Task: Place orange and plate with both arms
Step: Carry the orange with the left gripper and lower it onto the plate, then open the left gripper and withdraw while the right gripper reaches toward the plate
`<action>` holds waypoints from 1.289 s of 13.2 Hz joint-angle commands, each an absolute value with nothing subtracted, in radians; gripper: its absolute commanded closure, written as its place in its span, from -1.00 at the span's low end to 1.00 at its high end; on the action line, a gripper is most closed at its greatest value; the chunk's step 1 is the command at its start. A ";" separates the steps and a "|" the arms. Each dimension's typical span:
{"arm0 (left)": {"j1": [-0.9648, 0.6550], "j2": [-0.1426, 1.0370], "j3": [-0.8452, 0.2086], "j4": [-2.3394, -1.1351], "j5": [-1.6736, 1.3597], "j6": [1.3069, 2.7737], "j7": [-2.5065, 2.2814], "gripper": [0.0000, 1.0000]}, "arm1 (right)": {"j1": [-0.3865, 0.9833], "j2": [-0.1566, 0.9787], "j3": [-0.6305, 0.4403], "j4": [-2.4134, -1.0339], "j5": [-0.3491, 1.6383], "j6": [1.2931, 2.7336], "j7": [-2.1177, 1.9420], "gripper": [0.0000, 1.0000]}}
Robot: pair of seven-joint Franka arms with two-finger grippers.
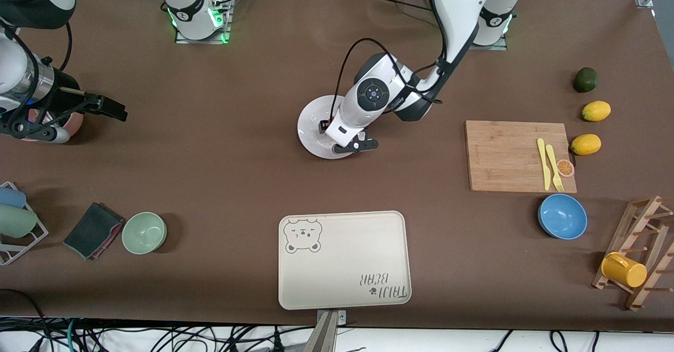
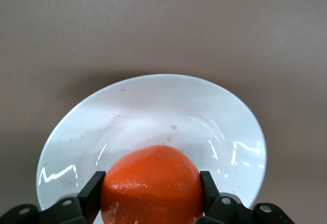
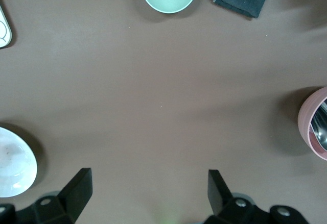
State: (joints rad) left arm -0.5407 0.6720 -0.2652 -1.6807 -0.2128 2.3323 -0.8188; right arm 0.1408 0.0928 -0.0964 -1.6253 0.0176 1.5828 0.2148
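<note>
The white plate [image 1: 310,125] lies in the middle of the table; it also shows in the left wrist view [image 2: 153,106] and at the edge of the right wrist view [image 3: 13,163]. My left gripper [image 1: 352,145] [image 2: 152,187] is shut on the orange [image 2: 153,173] and holds it low over the plate; I cannot tell whether it touches. The orange is hidden in the front view. My right gripper [image 1: 81,121] [image 3: 149,188] is open and empty over bare table at the right arm's end, beside a pink bowl [image 3: 314,124].
A cream bear tray [image 1: 345,260] lies nearer the front camera than the plate. A green bowl [image 1: 144,232] and dark cloth [image 1: 92,231] sit toward the right arm's end. A cutting board [image 1: 511,154], blue bowl [image 1: 562,216], lemons [image 1: 596,110] and wooden rack [image 1: 640,252] sit toward the left arm's end.
</note>
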 commanded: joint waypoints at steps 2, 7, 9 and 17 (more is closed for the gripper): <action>-0.554 0.692 -0.250 -1.652 -0.227 2.324 -0.828 -0.99 | 0.135 0.091 -0.094 -1.623 0.032 1.572 0.201 -1.00; -0.513 0.602 -0.241 -1.652 -0.225 2.242 -0.842 -1.00 | 0.135 0.091 -0.095 -1.623 0.032 1.572 0.201 -1.00; -0.451 0.531 -0.236 -1.649 -0.189 2.130 -0.839 -1.00 | 0.135 0.092 -0.094 -1.623 0.034 1.572 0.202 -1.00; -0.203 0.308 -0.239 -1.643 -0.069 1.896 -0.568 -1.00 | 0.138 0.205 -0.091 -1.673 0.320 1.577 0.183 -1.00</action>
State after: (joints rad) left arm -0.2707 0.3569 -0.2321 -1.6237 -0.0833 1.9407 -0.6994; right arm 0.1419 0.1770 -0.0947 -1.6445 0.2443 1.5743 0.2093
